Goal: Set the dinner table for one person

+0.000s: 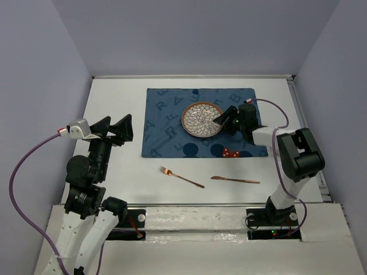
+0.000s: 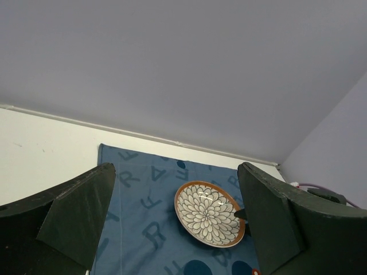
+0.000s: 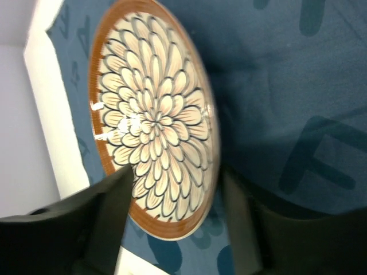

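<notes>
A plate (image 1: 200,119) with a brown rim and a flower pattern lies on the dark blue placemat (image 1: 166,120) on the white dinner table (image 1: 114,166). My right gripper (image 1: 223,119) is at the plate's right edge. It is open, with one finger over the plate (image 3: 155,114) and the other beside the rim. My left gripper (image 1: 114,129) is open and empty above the table, left of the mat, facing the plate (image 2: 209,213). A copper fork (image 1: 181,177) and a copper knife (image 1: 235,180) lie on the table in front of the mat.
The placemat (image 2: 143,229) covers the far middle of the table. Two small red marks (image 1: 229,152) show near its front right edge. Grey walls close in the table at the back and on both sides.
</notes>
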You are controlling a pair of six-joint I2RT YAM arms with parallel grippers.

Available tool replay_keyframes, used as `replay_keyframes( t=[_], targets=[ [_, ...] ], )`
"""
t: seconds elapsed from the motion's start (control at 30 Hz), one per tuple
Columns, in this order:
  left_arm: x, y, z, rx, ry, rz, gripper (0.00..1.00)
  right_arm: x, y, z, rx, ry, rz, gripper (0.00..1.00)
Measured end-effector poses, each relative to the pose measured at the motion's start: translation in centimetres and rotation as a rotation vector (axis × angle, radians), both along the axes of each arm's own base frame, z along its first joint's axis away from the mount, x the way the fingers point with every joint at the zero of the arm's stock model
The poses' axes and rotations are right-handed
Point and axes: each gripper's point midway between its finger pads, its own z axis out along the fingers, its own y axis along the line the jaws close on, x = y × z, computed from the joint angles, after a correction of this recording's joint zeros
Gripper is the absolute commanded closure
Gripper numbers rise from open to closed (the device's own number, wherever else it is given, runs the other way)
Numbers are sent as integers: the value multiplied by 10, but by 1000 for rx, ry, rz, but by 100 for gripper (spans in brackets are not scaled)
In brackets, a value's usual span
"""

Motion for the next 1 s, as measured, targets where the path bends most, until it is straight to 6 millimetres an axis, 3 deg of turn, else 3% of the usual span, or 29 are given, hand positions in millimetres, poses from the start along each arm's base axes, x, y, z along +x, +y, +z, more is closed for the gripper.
replay_keyframes(
  t=[0.2,0.3,0.6,0.83,1.0],
  targets=[
    [0,0,0,0,0,0,1,-13,-13,35,-47,-94,-14,9],
    [0,0,0,0,-1,0,1,-26,-24,57,-81,-158,-24,9],
    [1,0,-1,1,3,0,1,-57,-49,106,-186,-283,-41,10],
    [6,-2,-6,8,25,3,1,-72,-75,113,-318,-277,-86,18],
    [10,-3,-13,16,45,-1,1,-83,-109,128,-443,-289,-196,24]
  ],
)
